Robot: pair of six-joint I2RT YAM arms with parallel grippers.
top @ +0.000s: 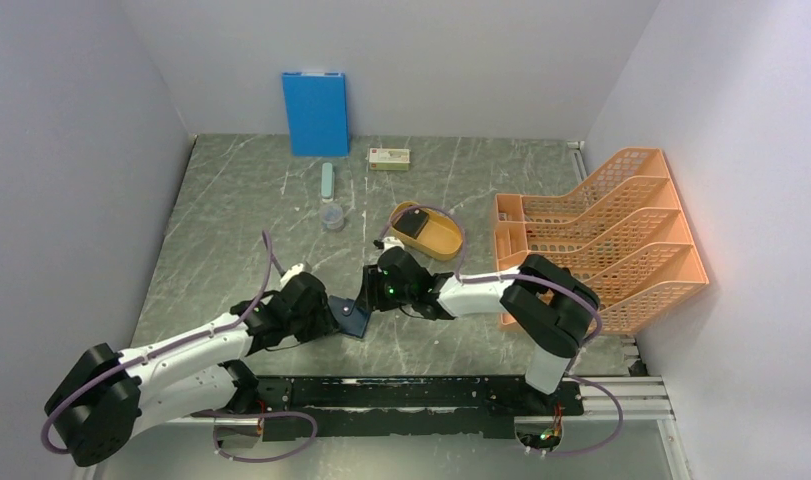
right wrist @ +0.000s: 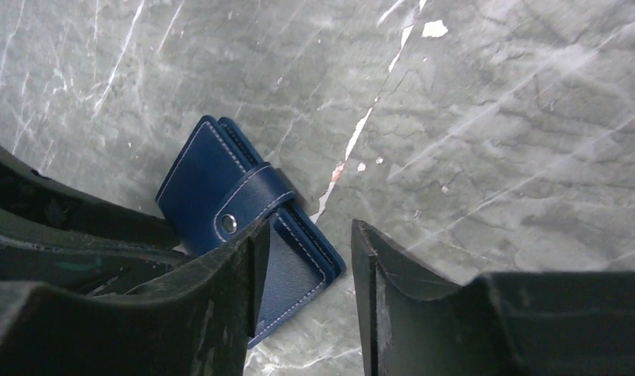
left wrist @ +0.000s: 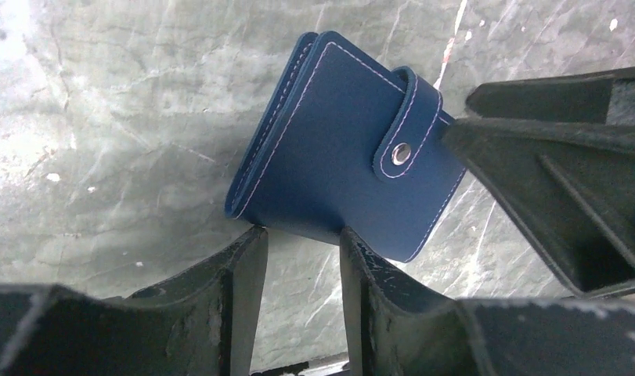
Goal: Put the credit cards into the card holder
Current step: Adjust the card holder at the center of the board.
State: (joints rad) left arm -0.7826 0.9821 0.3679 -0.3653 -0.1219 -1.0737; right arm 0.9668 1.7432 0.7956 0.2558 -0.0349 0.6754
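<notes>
The card holder is a small navy case, snapped shut, lying on the marble table between my two grippers. In the left wrist view the card holder sits tilted just past my left gripper, whose fingertips touch its near edge with an open gap between them. In the right wrist view my right gripper stands open over one corner of the card holder, its left finger covering part of the case. A dark flat piece lies in the yellow tray; I cannot tell if it is the credit cards.
The yellow oval tray sits behind the right gripper. An orange file rack fills the right side. At the back stand a bright blue board and a small box, with a pale green bar and a clear cup nearer.
</notes>
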